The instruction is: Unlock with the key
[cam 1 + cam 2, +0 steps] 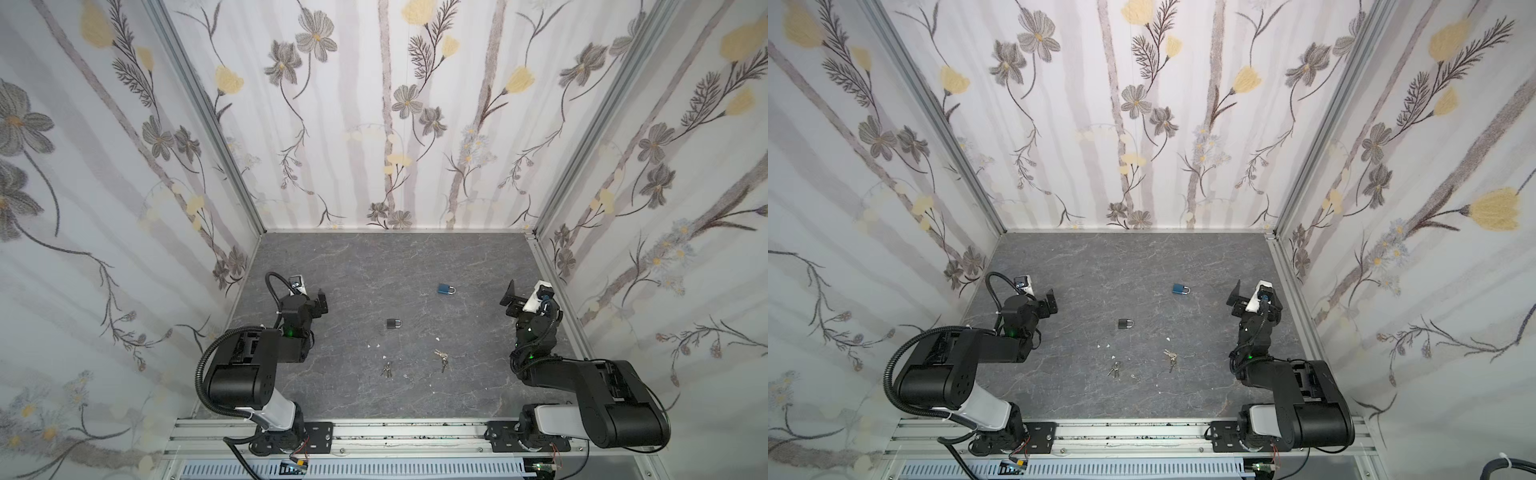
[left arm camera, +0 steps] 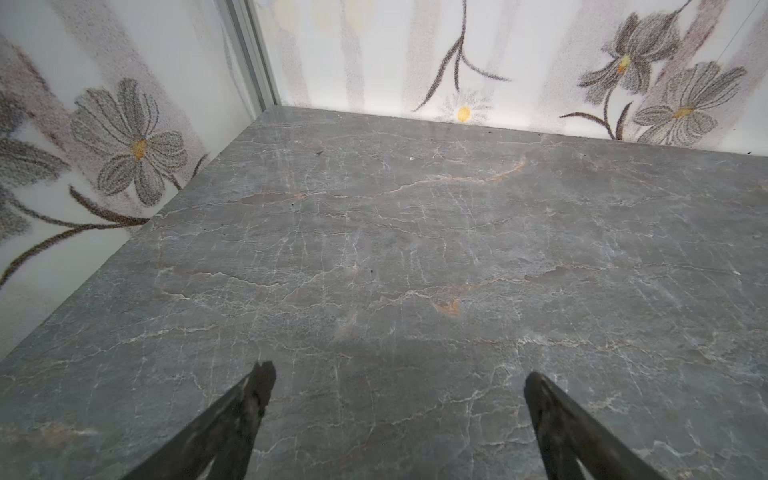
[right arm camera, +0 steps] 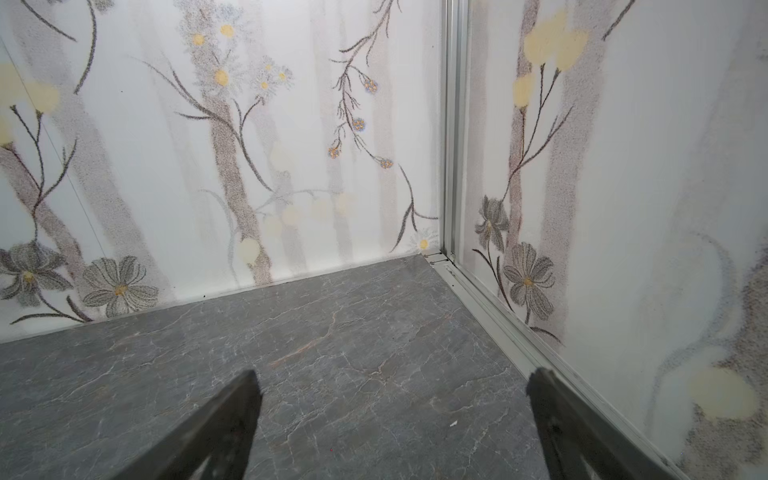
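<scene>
Two padlocks lie on the grey marble table [image 1: 374,266] in both top views: a blue one [image 1: 446,289] [image 1: 1180,289] toward the back right and a dark grey one [image 1: 394,323] [image 1: 1125,323] in the middle. Two key bunches lie nearer the front, one on the left [image 1: 387,369] [image 1: 1115,369] and one on the right [image 1: 441,360] [image 1: 1170,359]. My left gripper [image 1: 321,302] [image 2: 399,378] hovers open at the left side, holding nothing. My right gripper [image 1: 514,298] [image 3: 392,378] stands open by the right wall, also holding nothing. Neither wrist view shows a lock or a key.
Small white scraps [image 1: 374,345] lie between the dark padlock and the keys. Flowered walls close the table in on the left, back and right. An aluminium rail [image 1: 552,282] runs along the right edge, and a mounting rail [image 1: 407,434] crosses the front.
</scene>
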